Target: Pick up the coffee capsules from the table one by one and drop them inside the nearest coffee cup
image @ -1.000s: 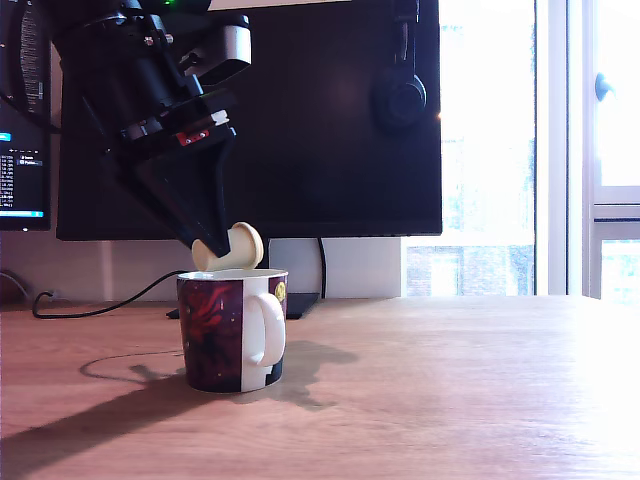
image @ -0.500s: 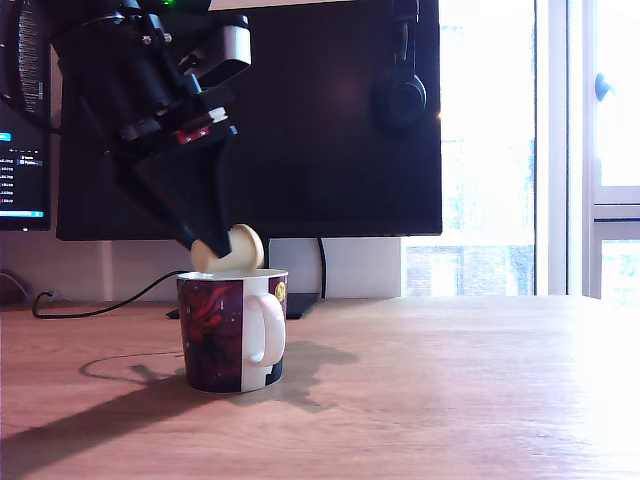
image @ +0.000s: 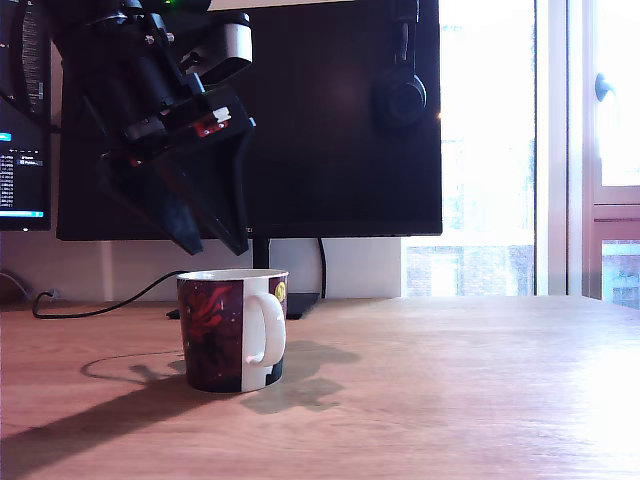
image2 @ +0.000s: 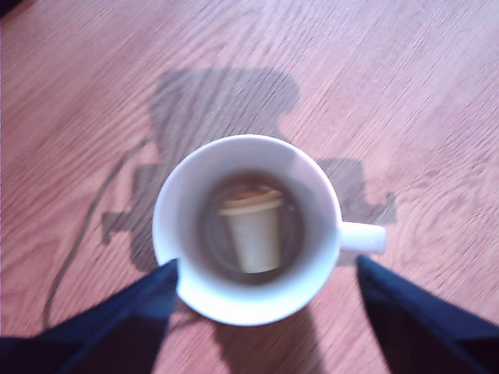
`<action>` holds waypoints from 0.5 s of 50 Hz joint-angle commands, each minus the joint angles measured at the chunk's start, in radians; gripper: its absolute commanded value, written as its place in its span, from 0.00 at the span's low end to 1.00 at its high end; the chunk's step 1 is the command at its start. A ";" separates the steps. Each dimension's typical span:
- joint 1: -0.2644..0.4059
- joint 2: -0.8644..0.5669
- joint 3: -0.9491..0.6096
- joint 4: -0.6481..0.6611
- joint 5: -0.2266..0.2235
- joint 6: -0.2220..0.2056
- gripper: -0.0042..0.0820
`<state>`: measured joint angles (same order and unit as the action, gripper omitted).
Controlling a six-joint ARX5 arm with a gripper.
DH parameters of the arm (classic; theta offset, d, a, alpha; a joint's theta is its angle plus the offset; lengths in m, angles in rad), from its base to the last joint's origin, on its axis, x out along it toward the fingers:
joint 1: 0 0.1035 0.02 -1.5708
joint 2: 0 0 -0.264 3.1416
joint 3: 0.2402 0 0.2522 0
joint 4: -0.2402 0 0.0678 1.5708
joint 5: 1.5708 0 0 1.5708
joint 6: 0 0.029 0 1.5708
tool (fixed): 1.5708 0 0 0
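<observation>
Cream-white tapered coffee capsule lying inside red-and-black printed ceramic mug with white handle, on light brown wood-grain worktop. Black gripper directly above the mug, spread wide, holding nothing.

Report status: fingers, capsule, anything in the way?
Gripper open, empty, above the coffee cup. Cream-white capsule lying inside the cup; dark capsule not in view. Nothing blocking on the table.
</observation>
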<state>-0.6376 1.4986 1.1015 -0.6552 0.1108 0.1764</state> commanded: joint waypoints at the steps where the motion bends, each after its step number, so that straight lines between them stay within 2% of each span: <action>1: 0.010 -0.013 0.006 0.004 0.001 -0.003 0.67; 3: 0.014 -0.022 0.006 0.003 0.001 -0.013 0.57; 9: 0.030 -0.057 0.006 -0.013 0.002 -0.039 0.11; 11: 0.036 -0.070 0.006 -0.018 0.002 -0.039 0.01; 16: 0.053 -0.110 0.006 -0.029 0.001 -0.073 0.03; 25: 0.060 -0.173 0.006 -0.084 0.001 -0.092 0.03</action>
<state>-0.5735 1.3369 1.1015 -0.7239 0.1101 0.0895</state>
